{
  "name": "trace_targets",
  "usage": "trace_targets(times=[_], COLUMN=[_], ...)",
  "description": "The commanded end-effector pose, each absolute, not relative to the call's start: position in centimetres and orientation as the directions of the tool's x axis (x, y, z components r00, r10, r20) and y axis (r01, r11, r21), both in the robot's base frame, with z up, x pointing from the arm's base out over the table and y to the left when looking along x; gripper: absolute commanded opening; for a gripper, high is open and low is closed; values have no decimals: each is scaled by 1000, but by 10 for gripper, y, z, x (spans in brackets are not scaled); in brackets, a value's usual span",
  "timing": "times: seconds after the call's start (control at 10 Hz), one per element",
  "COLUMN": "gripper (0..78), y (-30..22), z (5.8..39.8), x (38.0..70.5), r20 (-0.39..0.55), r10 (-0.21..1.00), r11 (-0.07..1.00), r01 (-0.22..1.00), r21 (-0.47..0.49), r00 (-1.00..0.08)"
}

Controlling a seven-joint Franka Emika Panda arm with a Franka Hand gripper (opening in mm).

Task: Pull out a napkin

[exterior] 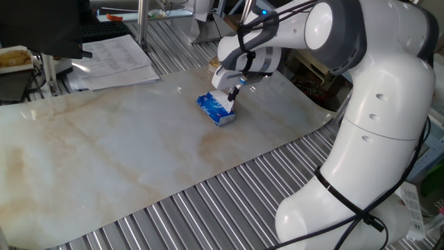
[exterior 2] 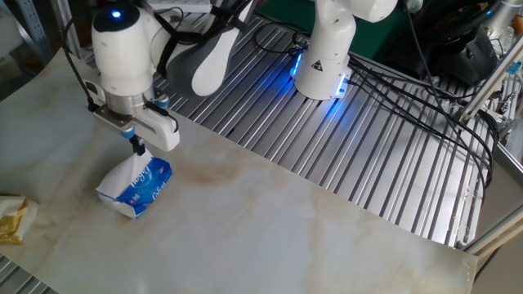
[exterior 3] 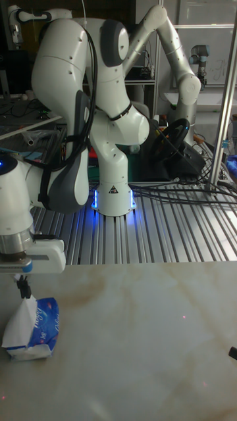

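A blue-and-white tissue pack (exterior: 215, 110) (exterior 2: 147, 188) (exterior 3: 46, 322) lies on the marbled mat. Rising from its top is the white napkin (exterior 3: 26, 308) (exterior 2: 125, 171), stretched into a cone up to my gripper (exterior 3: 24, 285) (exterior 2: 139, 149) (exterior: 234, 94). My gripper hangs just above the pack, fingers pointing down and shut on the napkin's tip. In each fixed view the napkin is plainly visible below the fingers. The pack's lower end rests on the mat.
Printed paper sheets (exterior: 114, 59) lie at the mat's far corner beside a dark monitor (exterior: 41, 24). A yellowish object (exterior 2: 12, 219) sits at the mat's edge near the pack. Ribbed metal table (exterior 2: 368, 163), cables (exterior 2: 425, 98) and the arm's base (exterior 2: 323, 61) lie beyond.
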State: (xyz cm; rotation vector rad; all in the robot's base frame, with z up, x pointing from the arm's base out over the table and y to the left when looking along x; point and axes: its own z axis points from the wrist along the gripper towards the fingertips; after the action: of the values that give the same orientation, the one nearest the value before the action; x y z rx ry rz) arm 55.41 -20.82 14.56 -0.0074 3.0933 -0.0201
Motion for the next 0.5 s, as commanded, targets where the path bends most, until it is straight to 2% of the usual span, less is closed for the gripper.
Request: trace_targets(times=[0.1, 0.5], gripper=[16, 16], y=[-210, -199], z=[184, 209], x=[559, 562], r20=[-51, -43], r10=[8, 39], r11=[1000, 999], r01=[8, 40], r21=[-12, -13], r00=[-999, -998])
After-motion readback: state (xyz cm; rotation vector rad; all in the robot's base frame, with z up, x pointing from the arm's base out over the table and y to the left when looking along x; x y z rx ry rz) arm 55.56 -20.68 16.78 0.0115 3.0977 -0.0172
